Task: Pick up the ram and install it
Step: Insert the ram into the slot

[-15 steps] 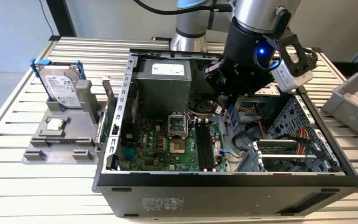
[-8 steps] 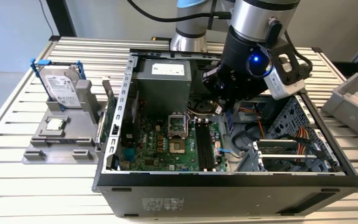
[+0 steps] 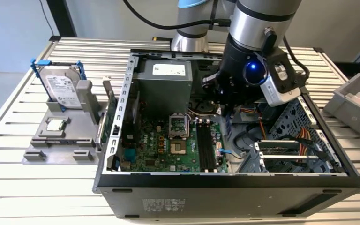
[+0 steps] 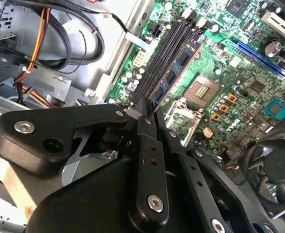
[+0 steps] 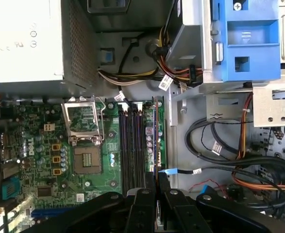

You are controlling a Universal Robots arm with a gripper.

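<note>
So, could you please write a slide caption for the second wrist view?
Gripper shut on the ram, holding it at the memory slots.

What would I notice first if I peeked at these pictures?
The big silver robot arm stands out, reaching down into the open computer case. In the second wrist view its black gripper pinches one end of the ram, a thin stick with dark chips, above the green motherboard. On the exterior view's left, a silver hard drive stands upright in a grey holder beside the case.
</note>
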